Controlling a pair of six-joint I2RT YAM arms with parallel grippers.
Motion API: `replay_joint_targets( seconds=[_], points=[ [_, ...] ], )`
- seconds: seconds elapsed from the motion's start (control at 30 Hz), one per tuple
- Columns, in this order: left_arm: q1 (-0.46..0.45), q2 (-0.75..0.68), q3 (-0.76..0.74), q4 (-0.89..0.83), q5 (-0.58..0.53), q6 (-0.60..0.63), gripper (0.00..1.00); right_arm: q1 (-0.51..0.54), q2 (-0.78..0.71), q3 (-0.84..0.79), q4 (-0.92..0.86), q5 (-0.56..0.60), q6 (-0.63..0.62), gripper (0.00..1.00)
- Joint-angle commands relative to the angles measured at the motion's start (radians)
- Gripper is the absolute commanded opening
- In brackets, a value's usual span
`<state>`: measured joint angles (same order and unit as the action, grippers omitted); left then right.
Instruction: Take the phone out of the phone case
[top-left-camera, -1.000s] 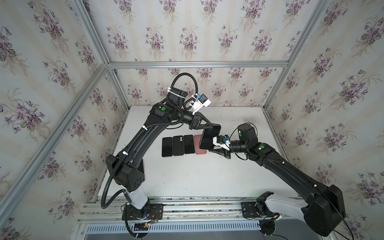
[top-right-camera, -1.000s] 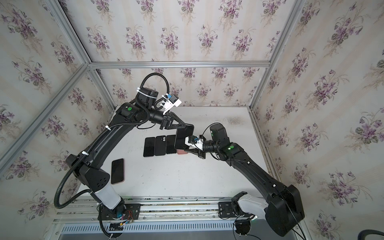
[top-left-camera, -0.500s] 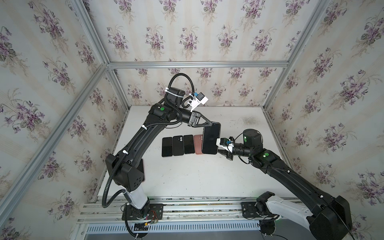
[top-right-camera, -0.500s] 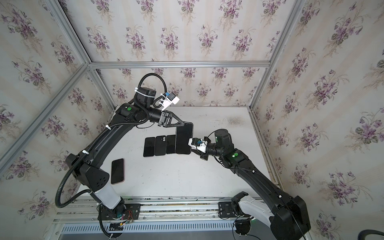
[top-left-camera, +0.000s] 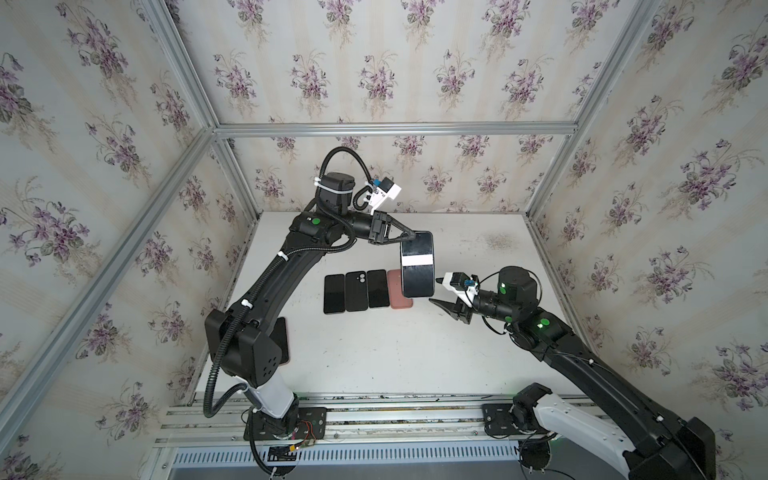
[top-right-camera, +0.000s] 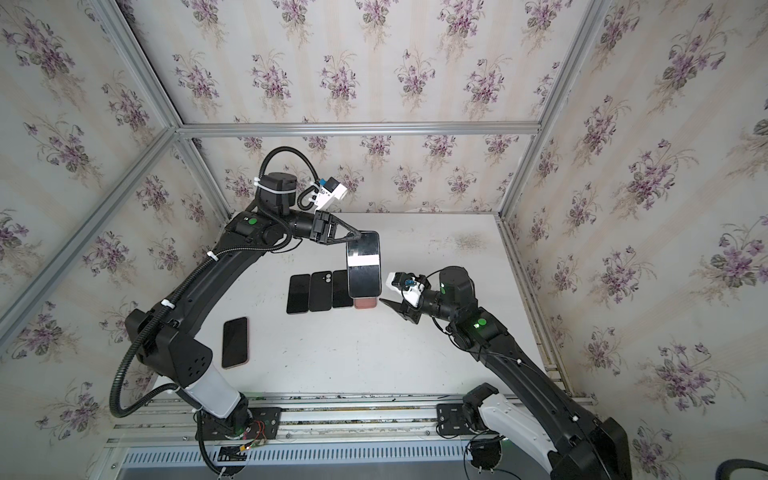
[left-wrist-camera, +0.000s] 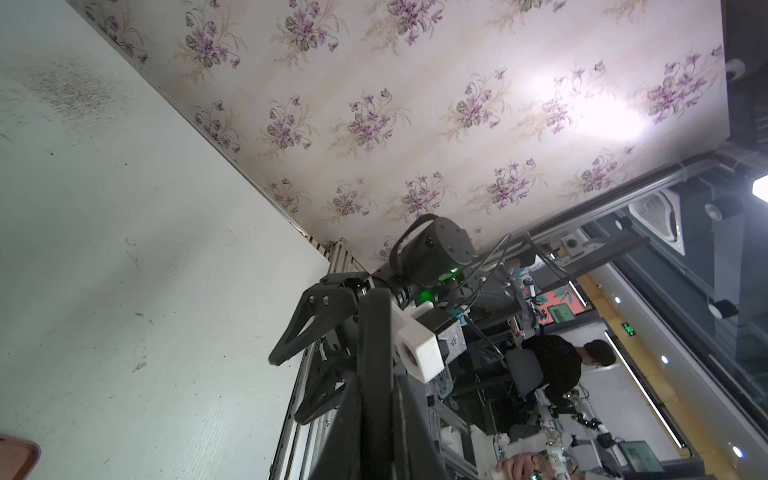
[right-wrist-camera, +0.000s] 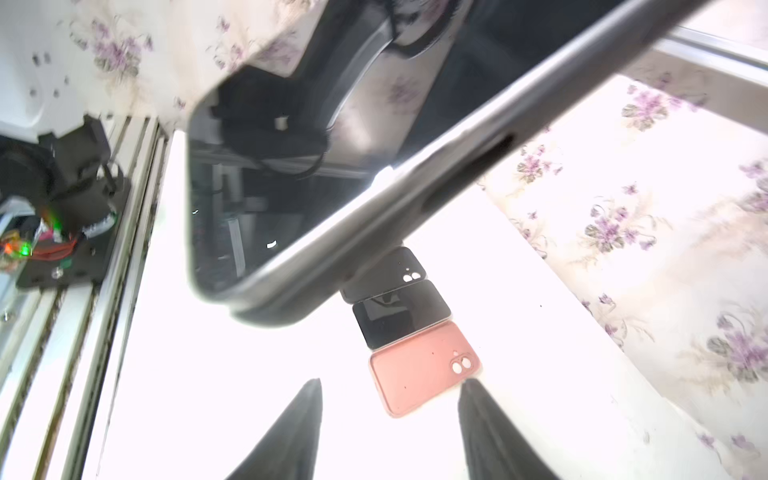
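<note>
The left gripper (top-left-camera: 411, 237) pinches the stiff, slick, breakable phone (top-left-camera: 417, 266) by its top edge; the right gripper (top-left-camera: 434, 293) stands spread nearby. Its side rails, possibly bare, look the surest hold.

Items counted from my remote station: six flat handsets or cases, two tools.

- Tools, two: the left gripper (top-left-camera: 411, 237) and the right gripper (right-wrist-camera: 390, 382).
- One large glossy black phone (top-left-camera: 417, 274), pinched in the left gripper.
- Three black rectangular slabs in a row just ahead of the right gripper: nearest black slab (top-left-camera: 377, 289), middle black slab (top-left-camera: 356, 291) with two round lens openings, farthest black slab (top-left-camera: 334, 293).
- One pink soft phone case (right-wrist-camera: 424, 368), closest to the right gripper's tips.
- One dark brown-rimmed phone (top-right-camera: 235, 341), well apart from both grippers.
</note>
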<state>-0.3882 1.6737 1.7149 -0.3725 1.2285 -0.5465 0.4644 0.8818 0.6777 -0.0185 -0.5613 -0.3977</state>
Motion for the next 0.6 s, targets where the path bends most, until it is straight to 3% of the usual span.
replay_joint_targets(
  seconds=[0.0, 0.1, 0.27, 0.57],
  points=[
    [0.015, -0.012, -0.064, 0.275, -0.016, -0.268, 0.0, 0.002, -0.071, -0.047, 0.119, 0.06, 0.257, 0.63],
    [0.026, -0.012, -0.146, 0.445, -0.017, -0.413, 0.0, -0.001, -0.122, -0.075, 0.174, 0.079, 0.457, 0.67],
    [0.037, 0.001, -0.257, 0.837, -0.008, -0.709, 0.0, -0.005, -0.109, -0.072, 0.26, 0.018, 0.635, 0.67],
    [0.037, 0.004, -0.277, 0.887, 0.002, -0.735, 0.0, -0.006, -0.064, -0.102, 0.439, -0.018, 0.743, 0.65]
  ],
)
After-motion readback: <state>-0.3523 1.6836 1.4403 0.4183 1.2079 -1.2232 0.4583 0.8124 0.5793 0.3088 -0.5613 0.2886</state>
